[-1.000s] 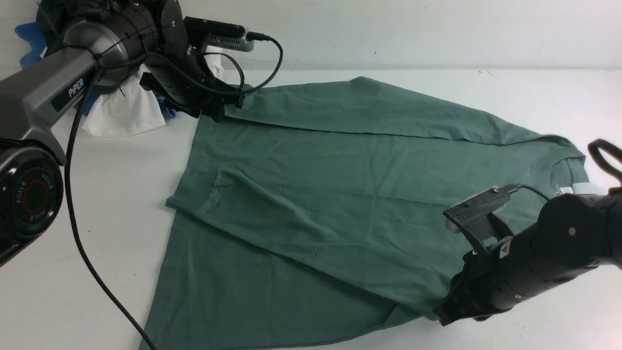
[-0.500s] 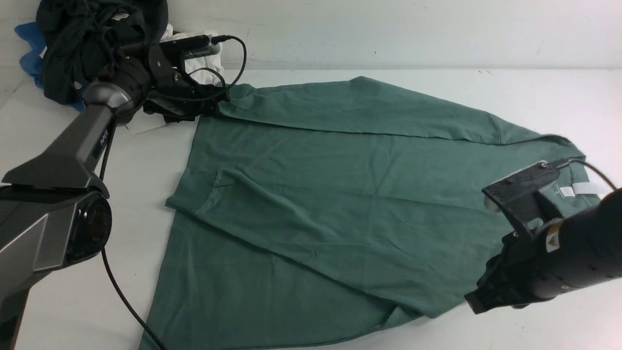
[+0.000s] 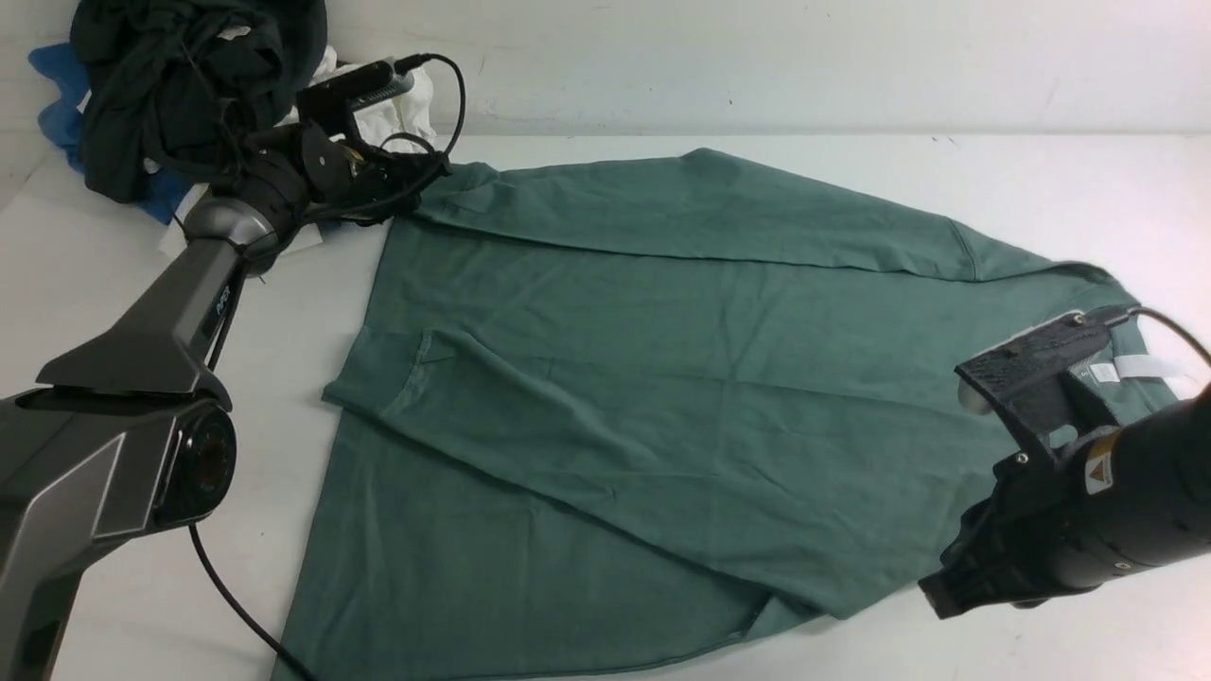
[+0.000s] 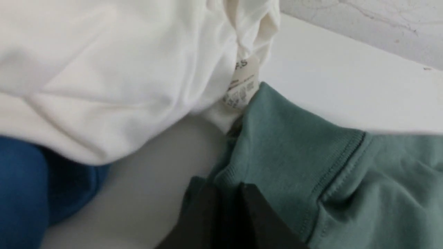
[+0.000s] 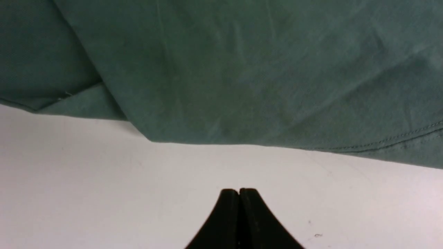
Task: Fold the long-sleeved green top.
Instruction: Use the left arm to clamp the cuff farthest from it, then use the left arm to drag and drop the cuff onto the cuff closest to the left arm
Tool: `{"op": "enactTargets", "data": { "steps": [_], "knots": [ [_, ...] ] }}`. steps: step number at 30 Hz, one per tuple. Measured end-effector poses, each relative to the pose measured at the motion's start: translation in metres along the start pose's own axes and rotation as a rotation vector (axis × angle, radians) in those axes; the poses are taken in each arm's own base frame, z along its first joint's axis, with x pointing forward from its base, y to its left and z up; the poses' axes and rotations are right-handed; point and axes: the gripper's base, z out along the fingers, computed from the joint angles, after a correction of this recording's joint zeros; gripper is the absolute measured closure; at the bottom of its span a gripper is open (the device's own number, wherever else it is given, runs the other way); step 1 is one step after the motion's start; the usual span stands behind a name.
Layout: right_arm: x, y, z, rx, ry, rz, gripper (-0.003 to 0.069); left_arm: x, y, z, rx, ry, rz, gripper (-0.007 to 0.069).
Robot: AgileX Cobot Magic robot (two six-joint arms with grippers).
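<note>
The green long-sleeved top (image 3: 662, 378) lies spread on the white table, neck with its white tag (image 3: 1135, 367) at the right and both sleeves folded across the body. My left gripper (image 3: 430, 180) is at the far left corner of the top. In the left wrist view it (image 4: 230, 186) is shut on the ribbed sleeve cuff (image 4: 283, 138), with green fabric pinched between its tips. My right gripper (image 3: 937, 596) hovers over bare table just off the near right edge of the top; in the right wrist view it (image 5: 238, 190) is shut and empty.
A heap of other clothes sits at the far left corner: a black garment (image 3: 180, 85), a white garment (image 3: 397, 104) and a blue garment (image 3: 57, 95). The white garment (image 4: 104, 69) lies right beside the cuff. The wall runs along the table's back edge.
My left arm has stretched out toward the far left corner and its gripper has closed on the sleeve cuff. My right arm has drawn back to the right, off the top.
</note>
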Motion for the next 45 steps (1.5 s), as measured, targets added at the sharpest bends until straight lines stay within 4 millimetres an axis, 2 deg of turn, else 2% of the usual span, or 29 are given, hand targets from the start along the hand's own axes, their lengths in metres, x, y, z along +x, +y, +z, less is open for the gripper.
{"op": "enactTargets", "data": {
  "steps": [5, 7, 8, 9, 10, 12, 14, 15, 19, 24, 26, 27, 28, 30, 34, 38, 42, 45],
  "knots": [
    [0.000, 0.000, 0.000, 0.000, 0.003, 0.000, 0.0669, -0.018, -0.014, -0.020, 0.014, 0.016, 0.079, 0.0609],
    [0.000, 0.000, 0.000, 0.000, 0.003, 0.000, 0.0669, -0.031, -0.024, -0.038, 0.019, 0.034, 0.119, 0.0609],
    [0.000, 0.000, 0.000, 0.000, 0.003, 0.000, 0.0669, -0.032, -0.024, -0.039, 0.020, 0.037, 0.120, 0.0609],
    [0.000, 0.000, 0.000, 0.000, 0.003, -0.001, 0.0669, -0.039, -0.031, -0.052, 0.023, 0.065, 0.133, 0.0609],
    [0.000, 0.000, 0.000, 0.000, 0.003, -0.001, 0.0669, -0.040, -0.032, -0.054, 0.023, 0.069, 0.135, 0.0609],
    [0.000, 0.000, 0.000, 0.002, 0.003, -0.004, 0.0669, -0.051, -0.046, -0.084, 0.024, 0.157, 0.174, 0.0609],
    [0.000, 0.000, 0.000, 0.004, 0.003, -0.006, 0.0669, -0.054, -0.050, -0.095, 0.023, 0.194, 0.195, 0.0609],
    [0.000, -0.001, 0.000, 0.008, 0.000, -0.011, 0.0669, -0.061, -0.064, -0.123, 0.029, 0.260, 0.249, 0.0609],
    [-0.002, -0.003, 0.000, 0.031, -0.024, -0.038, 0.0669, -0.070, -0.091, -0.164, 0.047, 0.301, 0.343, 0.0609],
    [-0.004, -0.004, 0.000, 0.042, -0.048, -0.049, 0.0669, -0.042, -0.103, -0.185, -0.007, 0.449, 0.394, 0.0609],
    [-0.005, -0.004, 0.000, 0.043, -0.049, -0.050, 0.0669, -0.006, -0.096, -0.194, -0.075, 0.600, 0.436, 0.0609],
    [-0.005, -0.004, 0.000, 0.043, -0.049, -0.050, 0.0669, -0.006, -0.096, -0.194, -0.077, 0.600, 0.441, 0.0609],
    [-0.005, -0.004, -0.001, 0.044, -0.059, -0.050, 0.0669, 0.020, -0.084, -0.204, -0.128, 0.701, 0.458, 0.0609],
    [-0.007, -0.004, -0.001, 0.047, -0.074, -0.050, 0.0669, 0.042, -0.071, -0.214, -0.167, 0.772, 0.459, 0.0609],
    [-0.012, -0.005, -0.001, 0.054, -0.128, -0.050, 0.0669, 0.056, -0.062, -0.236, -0.186, 0.717, 0.462, 0.0608],
    [-0.014, -0.005, -0.001, 0.056, -0.153, -0.048, 0.0669, 0.052, -0.073, -0.248, -0.163, 0.650, 0.478, 0.0608],
    [-0.015, -0.005, -0.002, 0.057, -0.160, -0.048, 0.0669, 0.058, -0.077, -0.246, -0.158, 0.670, 0.493, 0.0599],
    [-0.013, -0.005, -0.001, 0.055, -0.147, -0.048, 0.0669, 0.068, -0.074, -0.240, -0.168, 0.746, 0.506, 0.0549]
  ]
}}
